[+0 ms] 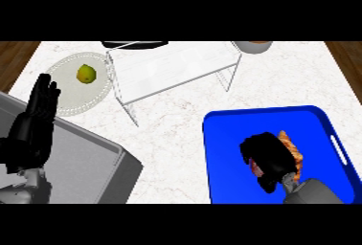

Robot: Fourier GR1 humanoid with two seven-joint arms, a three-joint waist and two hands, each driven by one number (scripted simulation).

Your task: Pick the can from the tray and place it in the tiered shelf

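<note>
The blue tray [233,129] lies at the lower right of the counter. Over its middle, my right hand [267,158] is curled round the can [292,147]. An orange strip of a croissant shows along the hand's right side. Only a pinkish patch of the can shows under the fingers; the rest is hidden. The tiered shelf [170,72], white with thin wire legs, stands at the top centre, well up and left of the tray. At the left edge my left hand [35,119] rests open with its fingers up.
A pale round plate [67,107] holding a yellow-green fruit [86,73] sits left of the shelf. A grey box [78,167] fills the lower left corner. Behind the shelf are a dark object [134,44] and a bowl [253,46].
</note>
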